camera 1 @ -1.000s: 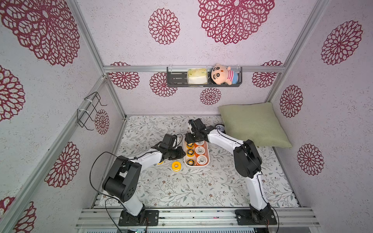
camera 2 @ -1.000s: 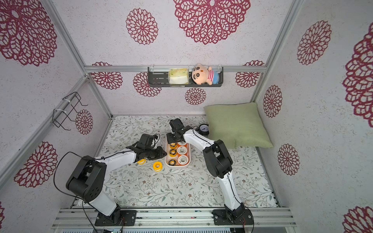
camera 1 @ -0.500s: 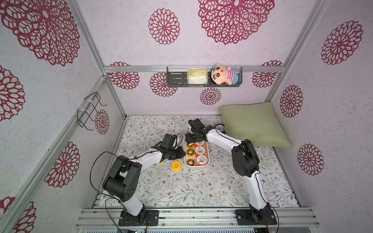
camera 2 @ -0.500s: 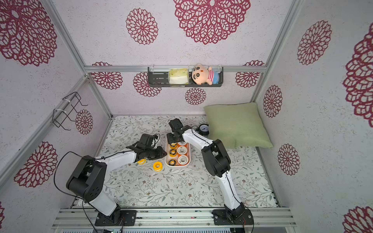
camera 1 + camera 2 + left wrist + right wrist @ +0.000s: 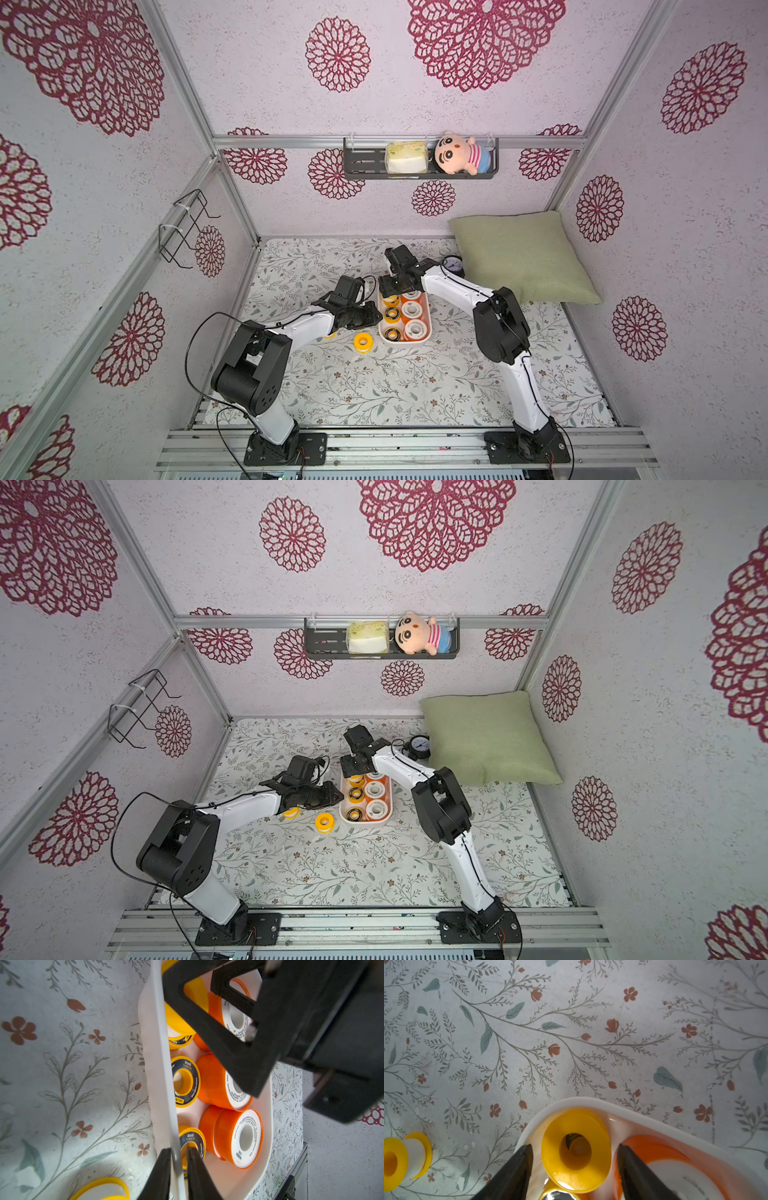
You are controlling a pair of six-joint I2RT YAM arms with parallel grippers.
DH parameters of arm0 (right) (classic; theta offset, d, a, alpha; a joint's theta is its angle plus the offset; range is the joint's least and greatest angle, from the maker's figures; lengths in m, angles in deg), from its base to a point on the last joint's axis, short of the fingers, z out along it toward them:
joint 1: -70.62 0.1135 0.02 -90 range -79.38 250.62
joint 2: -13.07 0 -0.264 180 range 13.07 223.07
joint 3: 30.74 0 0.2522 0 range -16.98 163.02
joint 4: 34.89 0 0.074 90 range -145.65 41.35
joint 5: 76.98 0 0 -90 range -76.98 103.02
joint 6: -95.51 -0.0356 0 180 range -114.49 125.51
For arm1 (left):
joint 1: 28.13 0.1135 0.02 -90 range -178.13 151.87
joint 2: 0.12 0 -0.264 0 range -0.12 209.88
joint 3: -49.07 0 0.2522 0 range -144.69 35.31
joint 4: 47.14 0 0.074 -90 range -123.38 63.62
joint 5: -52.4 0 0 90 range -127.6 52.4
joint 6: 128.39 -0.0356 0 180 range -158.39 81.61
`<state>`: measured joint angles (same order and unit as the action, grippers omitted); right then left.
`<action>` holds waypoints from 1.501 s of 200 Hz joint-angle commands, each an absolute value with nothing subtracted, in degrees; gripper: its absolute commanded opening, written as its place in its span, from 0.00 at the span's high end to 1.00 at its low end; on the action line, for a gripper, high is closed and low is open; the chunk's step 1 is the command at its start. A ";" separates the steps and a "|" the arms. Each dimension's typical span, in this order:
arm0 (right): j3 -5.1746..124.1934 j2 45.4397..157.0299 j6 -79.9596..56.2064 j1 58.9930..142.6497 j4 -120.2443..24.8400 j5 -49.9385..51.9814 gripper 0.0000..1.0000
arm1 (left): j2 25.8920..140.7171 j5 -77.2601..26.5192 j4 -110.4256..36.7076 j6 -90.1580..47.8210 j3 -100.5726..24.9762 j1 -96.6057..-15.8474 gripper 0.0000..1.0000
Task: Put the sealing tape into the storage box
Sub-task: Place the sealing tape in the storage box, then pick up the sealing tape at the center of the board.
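The storage box [image 5: 405, 343] [image 5: 365, 821] is a white tub mid-table holding several spools of sealing tape: orange-rimmed white ones [image 5: 239, 1138] and yellow ones with black faces [image 5: 185, 1082]. My left gripper [image 5: 178, 1152] [image 5: 376, 318] is shut on the box's near-left wall [image 5: 162, 1084]. Over the box's far end my right gripper [image 5: 575, 1147] [image 5: 388, 291] is open. An all-yellow spool [image 5: 576, 1169] sits between its fingers inside the box, with a gap on each side. One yellow spool [image 5: 363, 343] [image 5: 402, 1159] lies loose on the table left of the box. Another [image 5: 291, 812] peeks out beneath the left arm.
A green pillow [image 5: 519, 257] fills the back right, with a round black alarm clock [image 5: 419, 746] at its left edge, close behind the right arm. On the back wall hangs a dark shelf [image 5: 419, 176] with a plush doll and a tissue pack. A wire rack [image 5: 183, 228] hangs on the left wall.
The right arm's elbow has shifted slightly left while its gripper stays over the box's far end. The left arm and the loose spools have not moved.
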<state>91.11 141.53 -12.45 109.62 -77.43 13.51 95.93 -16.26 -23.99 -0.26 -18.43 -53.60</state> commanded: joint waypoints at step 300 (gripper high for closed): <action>20.91 75.00 -15.44 97.65 -38.86 13.83 0.25 | 67.79 -55.18 2.30 -1.99 -13.72 -48.09 0.30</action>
<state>22.42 79.66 -17.67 97.95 -38.92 11.70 68.60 -52.50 -0.58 -2.64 -14.43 -49.36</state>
